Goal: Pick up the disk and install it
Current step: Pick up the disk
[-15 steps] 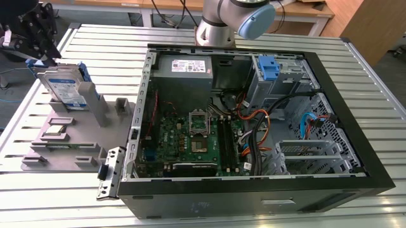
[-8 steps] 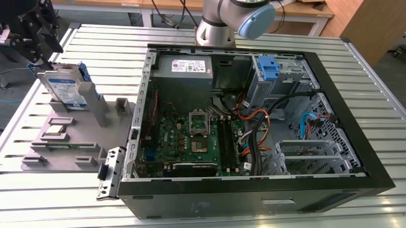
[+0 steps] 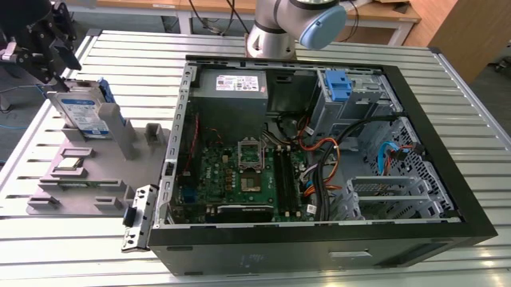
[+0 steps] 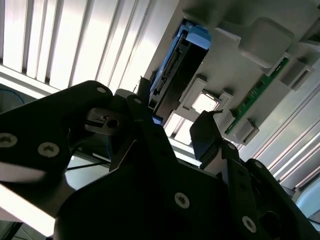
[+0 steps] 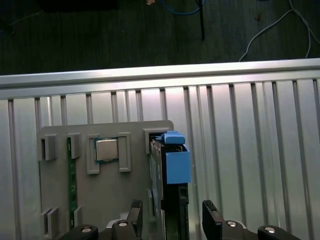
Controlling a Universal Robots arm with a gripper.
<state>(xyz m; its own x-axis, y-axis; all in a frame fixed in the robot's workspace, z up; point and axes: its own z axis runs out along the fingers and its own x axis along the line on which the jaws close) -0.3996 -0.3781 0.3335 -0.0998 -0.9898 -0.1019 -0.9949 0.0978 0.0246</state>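
The gripper (image 3: 60,67) hangs at the exterior view's left, jaws parted and gripping nothing; just beneath, the disk (image 3: 84,113) stands on edge in a grey holder (image 3: 96,179), left of the open computer case (image 3: 447,197).

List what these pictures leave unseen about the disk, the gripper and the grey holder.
- Lower edge of the disk: in the exterior view, hidden behind the posts of the grey holder.
- Label face of the disk: in the first wrist view the disk stands edge-on.
- Upper body of the gripper: cut off by the exterior view's left edge.
- Much of the grey holder: in the second wrist view, covered by the gripper's dark body.
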